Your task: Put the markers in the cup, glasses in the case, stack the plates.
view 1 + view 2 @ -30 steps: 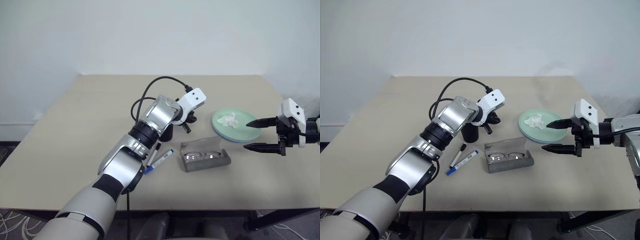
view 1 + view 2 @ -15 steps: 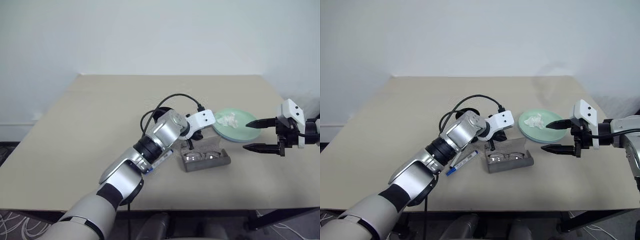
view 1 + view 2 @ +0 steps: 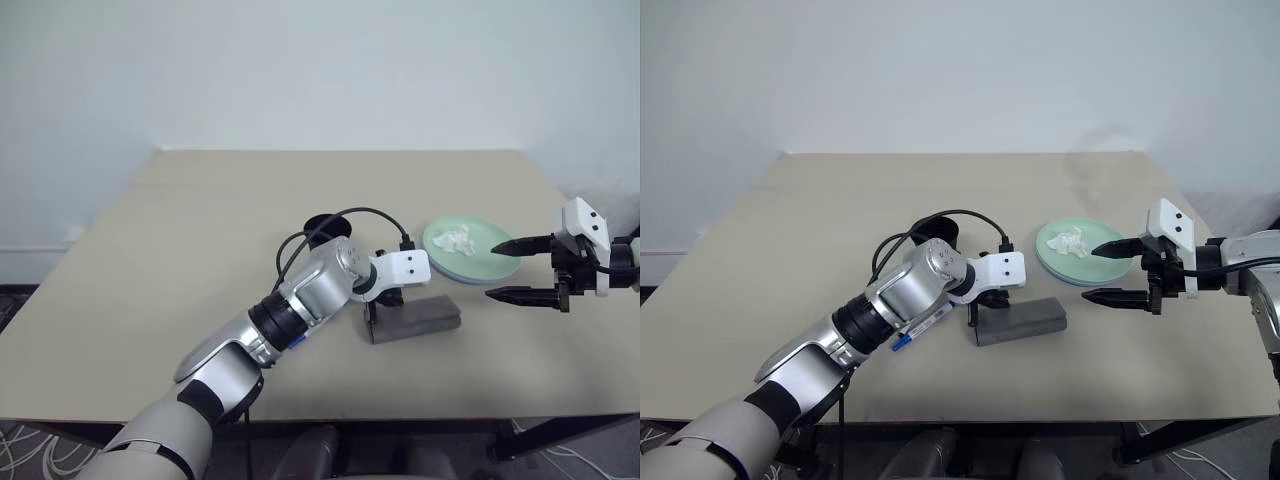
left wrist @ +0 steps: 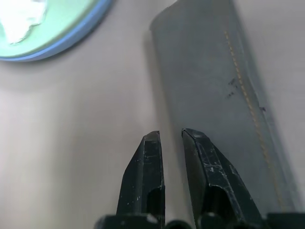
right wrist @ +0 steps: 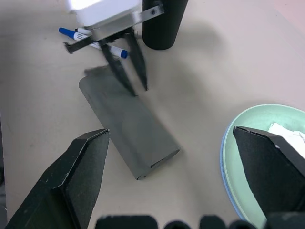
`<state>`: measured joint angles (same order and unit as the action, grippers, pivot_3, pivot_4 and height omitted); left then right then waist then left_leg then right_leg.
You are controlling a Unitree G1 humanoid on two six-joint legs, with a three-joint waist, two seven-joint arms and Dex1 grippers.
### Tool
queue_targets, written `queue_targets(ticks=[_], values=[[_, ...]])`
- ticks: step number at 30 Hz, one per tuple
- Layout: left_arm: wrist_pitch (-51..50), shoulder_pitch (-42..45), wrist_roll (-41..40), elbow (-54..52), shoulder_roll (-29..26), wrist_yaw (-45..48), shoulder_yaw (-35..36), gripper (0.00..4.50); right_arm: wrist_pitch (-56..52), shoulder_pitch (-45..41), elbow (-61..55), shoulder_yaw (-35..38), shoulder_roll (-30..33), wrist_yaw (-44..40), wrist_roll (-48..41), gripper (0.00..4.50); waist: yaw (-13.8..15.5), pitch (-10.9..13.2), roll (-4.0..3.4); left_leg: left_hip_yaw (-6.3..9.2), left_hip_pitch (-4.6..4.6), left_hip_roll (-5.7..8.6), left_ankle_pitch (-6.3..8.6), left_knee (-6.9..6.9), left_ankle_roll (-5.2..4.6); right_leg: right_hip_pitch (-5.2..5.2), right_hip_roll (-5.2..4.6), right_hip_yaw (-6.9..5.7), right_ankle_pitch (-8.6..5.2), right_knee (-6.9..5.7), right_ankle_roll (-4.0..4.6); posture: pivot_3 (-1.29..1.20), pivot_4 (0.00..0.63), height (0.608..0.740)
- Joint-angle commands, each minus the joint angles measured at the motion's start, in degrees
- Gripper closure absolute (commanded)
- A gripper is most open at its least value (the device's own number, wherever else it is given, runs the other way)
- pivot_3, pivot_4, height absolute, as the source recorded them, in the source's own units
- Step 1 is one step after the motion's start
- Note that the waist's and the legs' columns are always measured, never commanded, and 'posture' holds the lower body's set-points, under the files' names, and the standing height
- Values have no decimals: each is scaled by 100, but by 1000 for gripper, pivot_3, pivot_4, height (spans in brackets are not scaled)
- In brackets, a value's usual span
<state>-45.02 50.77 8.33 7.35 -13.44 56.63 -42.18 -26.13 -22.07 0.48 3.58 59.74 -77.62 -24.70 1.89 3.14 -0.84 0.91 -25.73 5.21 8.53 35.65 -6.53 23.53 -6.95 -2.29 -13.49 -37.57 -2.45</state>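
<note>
Closed grey case (image 3: 1021,318) lies beside stacked plates (image 3: 1085,251).

Left arm (image 3: 300,305) blocks markers (image 3: 915,330); bare table (image 3: 180,230) left; cup (image 3: 325,227) behind.

On the desk (image 3: 180,230) there was one grey case (image 3: 415,317), one black cup (image 3: 322,226), one blue-capped marker (image 3: 920,329) in view, two stacked plates (image 3: 468,262), mint over blue, and one crumpled white tissue (image 3: 455,239) on the upper plate.
</note>
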Motion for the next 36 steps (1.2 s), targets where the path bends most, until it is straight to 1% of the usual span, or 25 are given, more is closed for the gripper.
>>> queue_targets(ticks=[1, 5, 9, 12, 16, 19, 21, 22, 23, 28, 36], values=[[-134, -35, 44, -378, -44, 12, -27, 3818, 64, -148, -90, 154, 8, -12, -72, 0, 0, 0, 0, 0, 1, 0, 0, 0, 0, 0, 0, 0, 0, 0, 0, 0, 0, 722], [-282, -105, 60, -453, -52, -73, -17, 3818, 83, -178, -71, 129, -10, -25, -60, 0, 2, 0, -1, -1, 1, 0, 0, -1, 0, -1, 1, 2, 0, -4, 0, 0, 0, 722], [-487, -62, -21, -517, -4, -250, 243, 3818, 96, -227, -47, 97, -38, -32, -42, 0, 2, 0, -1, -6, 1, 0, 0, -2, 0, 0, 1, 8, -1, -8, 1, 0, 0, 722], [-841, -8, -206, -757, -52, -288, 599, 3818, 98, -236, -49, 84, -42, -51, -47, 0, 0, 0, -2, -8, 1, 0, 0, -4, 1, 1, 1, 9, -1, -10, 1, 0, 0, 722], [-1839, -127, -670, -1465, -281, -336, 1401, 3818, 116, -269, -32, 42, -71, -72, -41, 0, -17, 0, -3, -10, 1, 0, 0, -11, 1, 2, 2, 12, -1, -13, 1, 0, 0, 722], [-2398, -227, -953, -1852, -557, -401, 1711, 3274, 131, -308, -21, 7, -95, -109, -31, 0, -18, -1, -5, -11, 17, 0, 0, -19, 1, 5, 5, 9, -1, -13, 1, 0, 0, 722], [-2844, -360, -1192, -2172, -818, -392, 1956, 2593, 149, -357, 14, -33, -123, -136, -11, 0, -14, -1, -5, -7, 22, 0, 0, -20, 2, 5, 4, 8, -1, -12, 1, 0, 0, 722], [-3067, -430, -1318, -2320, -956, -389, 2083, 2175, 155, -384, 29, -56, -139, -156, -6, 0, -13, -1, -5, -7, 22, 0, 0, -20, 2, 5, 4, 8, -1, -11, 1, 0, 0, 722], [-3304, -506, -1454, -2461, -1101, -382, 2228, 1888, 162, -413, 39, -83, -159, -170, 4, 0, -13, -1, -4, -6, 22, 0, 0, -19, 2, 5, 4, 7, 0, -10, 1, 0, 0, 722], [-4070, -770, -2007, -2863, -1488, -563, 2682, 56, 244, -576, 176, -219, -257, -237, 74, 0, 1, 1, -2, -6, 21, 2, 0, -18, 1, 5, 8, 3, 0, -7, 0, 0, 0, 722], [-3882, -1152, -2188, -2635, -2078, -1144, 2888, 23, 326, -831, 362, -389, -402, -333, 166, 0, 1, 1, -1, -18, 21, 7, -1, -45, 3, 10, 12, 15, 0, -10, 2, 0, 0, 722]])
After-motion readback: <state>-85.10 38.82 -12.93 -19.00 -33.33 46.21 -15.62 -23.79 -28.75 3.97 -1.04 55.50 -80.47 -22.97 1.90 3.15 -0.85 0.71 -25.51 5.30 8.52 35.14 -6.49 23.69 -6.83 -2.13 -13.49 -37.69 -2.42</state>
